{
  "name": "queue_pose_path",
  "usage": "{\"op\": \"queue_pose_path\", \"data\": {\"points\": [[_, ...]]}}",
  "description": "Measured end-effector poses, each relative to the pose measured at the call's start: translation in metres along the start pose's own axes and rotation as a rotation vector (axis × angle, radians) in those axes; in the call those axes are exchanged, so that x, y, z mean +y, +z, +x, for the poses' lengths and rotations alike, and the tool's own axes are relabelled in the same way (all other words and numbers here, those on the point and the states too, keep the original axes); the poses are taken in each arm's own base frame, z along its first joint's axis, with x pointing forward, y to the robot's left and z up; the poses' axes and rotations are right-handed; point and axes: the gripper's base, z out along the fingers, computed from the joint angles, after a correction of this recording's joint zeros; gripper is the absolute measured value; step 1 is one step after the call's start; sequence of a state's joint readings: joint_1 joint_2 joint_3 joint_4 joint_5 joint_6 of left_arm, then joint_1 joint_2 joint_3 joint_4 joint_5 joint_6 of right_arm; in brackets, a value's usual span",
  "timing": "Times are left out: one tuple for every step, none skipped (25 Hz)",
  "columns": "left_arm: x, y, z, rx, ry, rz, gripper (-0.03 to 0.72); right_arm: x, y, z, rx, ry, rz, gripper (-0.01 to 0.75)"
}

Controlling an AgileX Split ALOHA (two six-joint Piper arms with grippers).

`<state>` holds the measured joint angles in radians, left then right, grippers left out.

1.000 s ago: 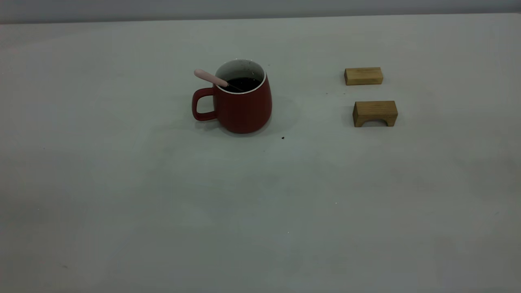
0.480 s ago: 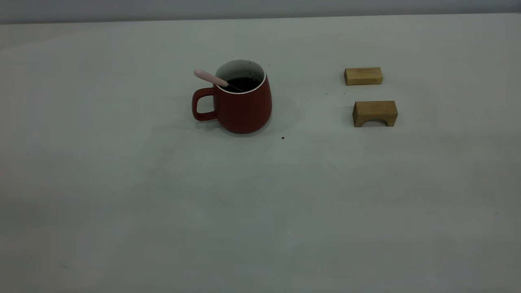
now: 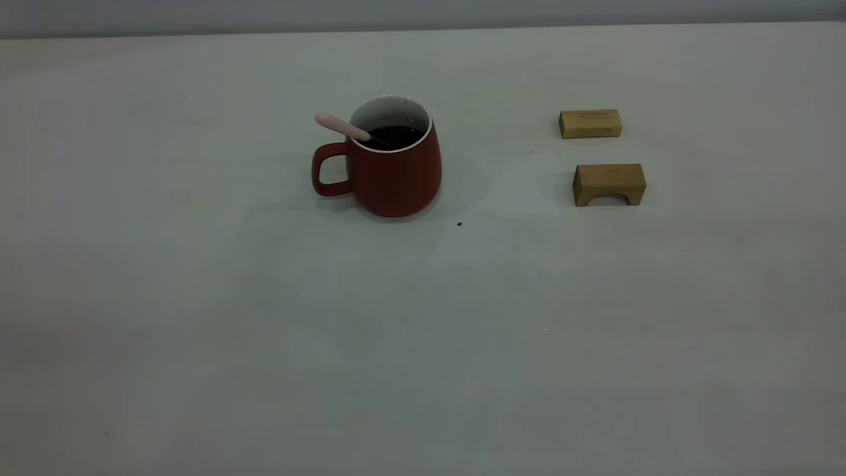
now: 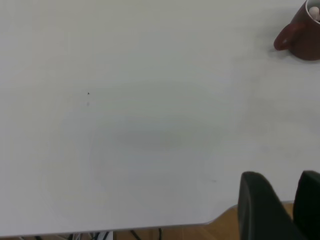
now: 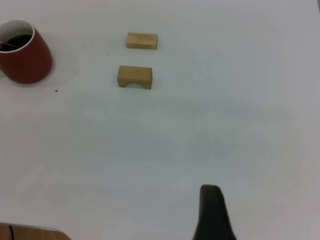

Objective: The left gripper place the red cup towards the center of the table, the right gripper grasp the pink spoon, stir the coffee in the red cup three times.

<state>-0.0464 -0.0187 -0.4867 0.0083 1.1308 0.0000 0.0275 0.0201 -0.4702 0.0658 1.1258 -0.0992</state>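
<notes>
The red cup (image 3: 396,173) stands upright near the middle of the table (image 3: 423,330), its handle pointing left. Dark coffee (image 3: 395,135) fills it. The pink spoon (image 3: 340,125) leans in the cup, its handle sticking out over the rim above the cup's handle. Neither arm appears in the exterior view. In the left wrist view my left gripper (image 4: 281,177) hovers over the table's near edge, far from the red cup (image 4: 305,35), partly closed. My right gripper (image 5: 211,210) shows only as one black part, well away from the red cup (image 5: 25,57).
Two tan wooden blocks lie right of the cup: a flat one (image 3: 590,123) behind and an arched one (image 3: 609,184) in front. A tiny dark speck (image 3: 459,224) sits near the cup's base. The table edge (image 4: 150,226) shows under the left gripper.
</notes>
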Motion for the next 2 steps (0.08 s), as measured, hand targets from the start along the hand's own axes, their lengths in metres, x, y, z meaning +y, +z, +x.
{"op": "queue_pose_path", "data": {"points": [[0.0000, 0.0000, 0.0000, 0.000, 0.000, 0.000, 0.244, 0.0000, 0.0000, 0.0000, 0.000, 0.000, 0.000, 0.578], [0.0000, 0.0000, 0.0000, 0.000, 0.000, 0.000, 0.244, 0.0000, 0.0000, 0.0000, 0.000, 0.000, 0.000, 0.578]]}}
